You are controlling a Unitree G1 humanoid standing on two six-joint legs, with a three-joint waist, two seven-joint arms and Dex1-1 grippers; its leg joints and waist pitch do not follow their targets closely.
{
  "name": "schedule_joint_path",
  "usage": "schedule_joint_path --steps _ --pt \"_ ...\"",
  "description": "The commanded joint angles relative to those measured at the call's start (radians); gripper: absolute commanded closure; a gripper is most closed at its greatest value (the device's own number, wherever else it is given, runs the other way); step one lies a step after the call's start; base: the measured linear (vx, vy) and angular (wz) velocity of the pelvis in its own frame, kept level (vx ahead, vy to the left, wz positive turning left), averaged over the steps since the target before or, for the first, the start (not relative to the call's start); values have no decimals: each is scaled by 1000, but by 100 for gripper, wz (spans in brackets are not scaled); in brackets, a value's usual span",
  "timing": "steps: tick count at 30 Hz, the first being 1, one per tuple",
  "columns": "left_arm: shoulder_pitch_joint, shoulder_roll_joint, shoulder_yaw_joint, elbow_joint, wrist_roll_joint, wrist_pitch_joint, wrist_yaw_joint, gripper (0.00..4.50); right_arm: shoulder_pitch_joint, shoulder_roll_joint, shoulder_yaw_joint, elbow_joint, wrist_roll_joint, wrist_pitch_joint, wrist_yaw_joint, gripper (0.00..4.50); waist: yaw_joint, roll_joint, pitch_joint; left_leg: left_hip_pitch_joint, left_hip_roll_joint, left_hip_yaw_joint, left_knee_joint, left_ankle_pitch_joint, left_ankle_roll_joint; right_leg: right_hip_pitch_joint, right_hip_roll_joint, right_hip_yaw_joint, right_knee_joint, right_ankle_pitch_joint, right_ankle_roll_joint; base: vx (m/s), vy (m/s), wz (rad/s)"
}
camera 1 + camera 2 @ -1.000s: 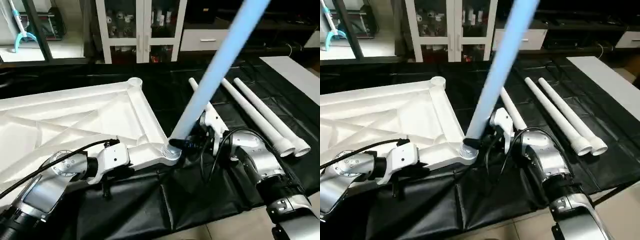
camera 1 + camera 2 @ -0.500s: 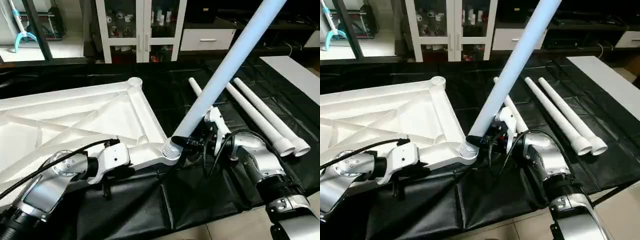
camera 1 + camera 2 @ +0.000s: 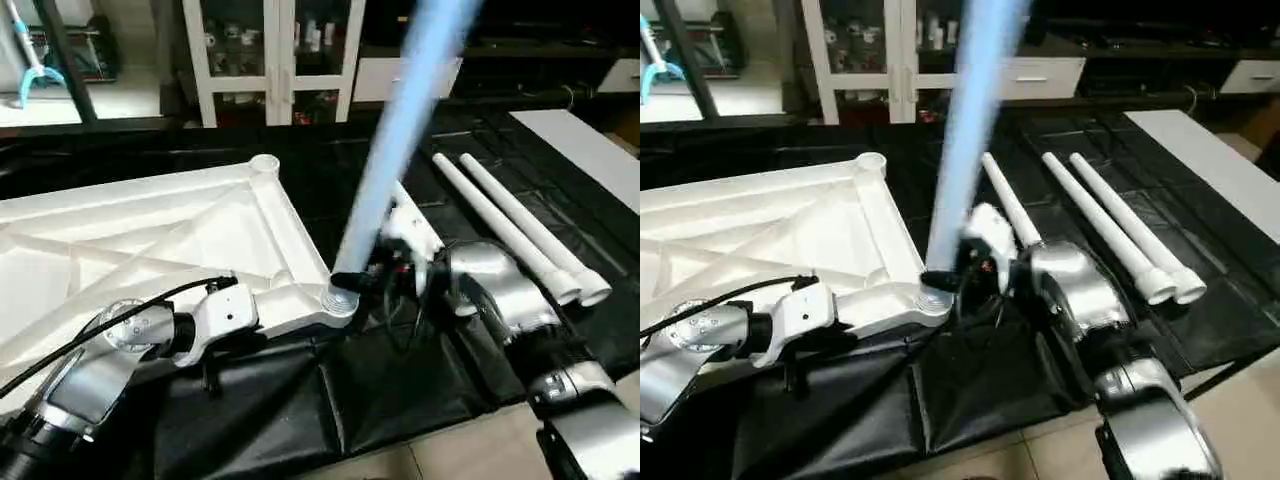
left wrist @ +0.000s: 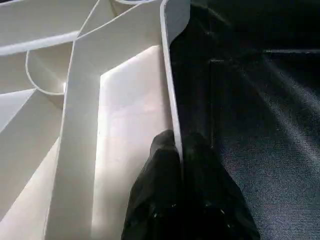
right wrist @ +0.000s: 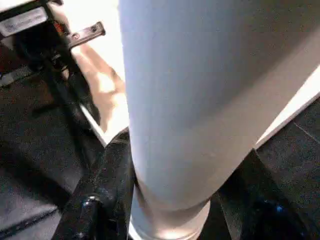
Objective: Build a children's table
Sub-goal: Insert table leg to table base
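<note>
The held leg (image 3: 395,140) now stands steeper than a second ago, when it leaned further to the right, and the right forearm has swung in closer behind it. Its foot sits in the near corner socket (image 3: 340,298) of the table top (image 3: 150,240), which lies ribbed side up on the black cloth (image 3: 380,390). The far corner socket (image 3: 265,164) holds nothing. Three more legs (image 3: 1110,230) lie side by side on the cloth to the right, so four in all. The right gripper (image 5: 170,200) clasps the standing leg near its base. The left gripper (image 4: 180,150) is clenched on the top's near rim. Behind stands a white glass-door cabinet (image 3: 270,50) on a pale floor.
</note>
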Motion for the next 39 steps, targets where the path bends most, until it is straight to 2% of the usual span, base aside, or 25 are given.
schedule_joint_path --steps 1,5,10,11,13,14,15,16,18,21,26,27,29,32,35,39 --pt "-4 -14 -64 -11 14 -24 -29 447 130 -18 218 219 -227 92 14 263 -12 22 28 11 75 -44 -112 -801 -28 -48 -66 26 -96 -576 -27 0 0 0" --pt "-3 -18 -62 -13 15 -22 -28 447 124 -15 222 231 -232 87 18 263 -12 19 29 17 72 -42 -110 -809 -23 -56 -66 26 -103 -599 -17 0 0 0" --pt "0 -19 -60 -17 15 -19 -25 447 146 -20 209 244 -238 54 -7 263 -13 17 32 19 71 -41 -109 -813 -18 -59 -66 23 -109 -635 -5 0 0 0" --pt "0 -20 -59 -17 15 -19 -24 447 162 -19 187 247 -225 46 -24 263 -12 19 30 20 72 -41 -111 -816 -19 -58 -65 23 -107 -610 -9 0 0 0" --pt "1 -21 -60 -17 15 -18 -23 447 171 -12 163 248 -202 65 -31 263 -12 19 26 15 75 -42 -116 -806 -19 -49 -66 25 -101 -563 -19 0 0 0" --pt "1 -23 -61 -17 15 -18 -22 447 185 -2 119 253 -161 92 -48 263 -11 20 26 9 77 -43 -123 -799 -22 -44 -68 27 -97 -518 -29 0 0 0" --pt "1 -23 -61 -17 15 -18 -22 447 185 -2 119 253 -161 92 -48 263 -11 20 28 8 78 -42 -124 -799 -23 -46 -68 30 -98 -513 -31 0 0 0" --pt "2 -22 -61 -19 14 -17 -23 447 194 6 88 261 -139 100 -79 263 -10 20 29 13 77 -38 -122 -803 -25 -51 -68 30 -101 -525 -32 0 0 0" --pt "4 -21 -60 -20 15 -17 -23 447 200 18 55 270 -115 101 -111 263 -11 19 29 12 76 -40 -121 -797 -23 -49 -71 30 -104 -551 -28 0 0 0" --pt "7 -20 -59 -23 15 -18 -23 447 214 39 4 275 -73 118 -161 263 -13 23 31 14 76 -42 -126 -833 -29 -51 -64 21 -105 -554 -22 0 0 0" --pt "8 -21 -57 -20 16 -21 -23 447 240 57 -31 261 -53 117 -188 263 -14 27 31 15 77 -39 -139 -896 -33 -49 -55 6 -102 -537 -13 0 0 0" --pt "8 -21 -57 -20 16 -21 -23 447 240 57 -31 261 -53 117 -188 263 -14 27 31 14 76 -38 -140 -897 -32 -48 -55 6 -102 -539 -12 0 0 0" --pt "9 -20 -57 -19 17 -22 -23 447 250 64 -43 247 -50 124 -192 263 -12 27 30 21 73 -33 -136 -890 -28 -53 -56 4 -109 -567 -7 0 0 0" --pt "10 -19 -57 -20 18 -23 -22 447 259 65 -41 235 -48 127 -194 263 -11 25 29 19 72 -35 -132 -863 -24 -52 -65 7 -115 -591 -2 0 0 0" --pt "12 -19 -57 -23 19 -21 -23 447 276 66 -33 207 -49 124 -185 263 -12 25 31 18 73 -37 -133 -863 -26 -53 -65 5 -117 -606 1 0 0 0" --pt "15 -20 -58 -26 21 -22 -21 447 311 40 31 165 -122 17 -185 263 -6 28 26 16 77 -32 -141 -873 -31 -45 -64 0 -109 -550 -6 0 0 0"
